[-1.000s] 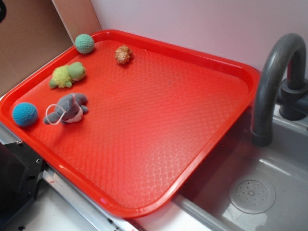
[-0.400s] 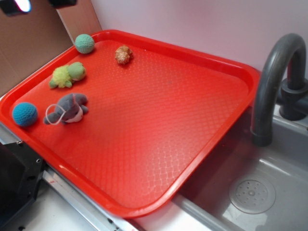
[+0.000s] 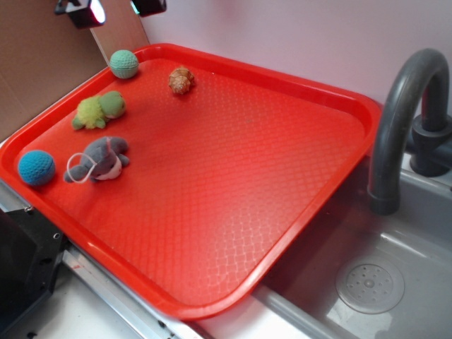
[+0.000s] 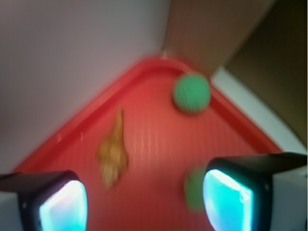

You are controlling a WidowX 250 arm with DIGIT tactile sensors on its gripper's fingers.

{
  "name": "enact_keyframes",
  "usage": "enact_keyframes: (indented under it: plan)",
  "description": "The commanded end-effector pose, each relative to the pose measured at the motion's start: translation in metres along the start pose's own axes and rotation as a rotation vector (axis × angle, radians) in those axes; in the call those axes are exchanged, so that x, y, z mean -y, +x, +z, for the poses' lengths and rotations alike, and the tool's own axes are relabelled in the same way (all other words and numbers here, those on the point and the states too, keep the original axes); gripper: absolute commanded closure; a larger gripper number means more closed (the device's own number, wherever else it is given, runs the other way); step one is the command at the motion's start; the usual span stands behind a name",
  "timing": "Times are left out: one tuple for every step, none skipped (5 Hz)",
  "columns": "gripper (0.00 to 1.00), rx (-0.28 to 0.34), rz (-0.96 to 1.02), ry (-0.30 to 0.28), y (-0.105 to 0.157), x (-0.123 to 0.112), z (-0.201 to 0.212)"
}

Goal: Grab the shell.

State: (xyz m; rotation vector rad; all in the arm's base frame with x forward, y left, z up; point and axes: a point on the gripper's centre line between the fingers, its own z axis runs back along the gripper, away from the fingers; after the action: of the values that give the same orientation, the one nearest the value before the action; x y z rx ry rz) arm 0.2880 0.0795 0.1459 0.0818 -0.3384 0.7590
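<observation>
The end effector (image 4: 144, 199) hangs high over the far-left corner of the red tray (image 3: 332, 92), its two pads (image 4: 62, 207) set wide apart with nothing between them; in the exterior view only its tips show at the top edge (image 3: 113, 8), above and a little behind the teal crocheted ball (image 3: 123, 63). The shell (image 3: 181, 80) lies on the tray near the back rim, well below the end effector and off to one side of it: in the wrist view it sits toward the left pad (image 4: 113, 154), not centred in the gap. That view is blurred, but the shell's long axis seems to run roughly fore-and-aft between the pads, so closing across its narrow width looks workable once the end effector is shifted over it and lowered. The teal ball is the nearest neighbour, apart from the shell, with open tray between them. The yellow-green plush turtle (image 3: 99, 109), the grey plush animal (image 3: 99, 159) and a blue ball (image 3: 37, 167) lie further along the left side, clear of the path. The tray's raised rim and the wall behind it are close to the shell and could crowd the far pad. A grey faucet (image 3: 409, 120) stands well off to the right.
</observation>
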Motion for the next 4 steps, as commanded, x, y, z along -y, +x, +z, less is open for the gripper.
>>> enact_keyframes:
  plan:
    - [0.00, -0.001, -0.111, -0.079, 0.001, 0.020, -0.036]
    - [0.00, -0.010, -0.144, -0.073, -0.002, 0.026, -0.057]
    - [0.00, -0.022, -0.155, -0.059, -0.002, 0.027, -0.075]
    - [0.00, -0.047, -0.178, -0.057, 0.005, 0.034, -0.093]
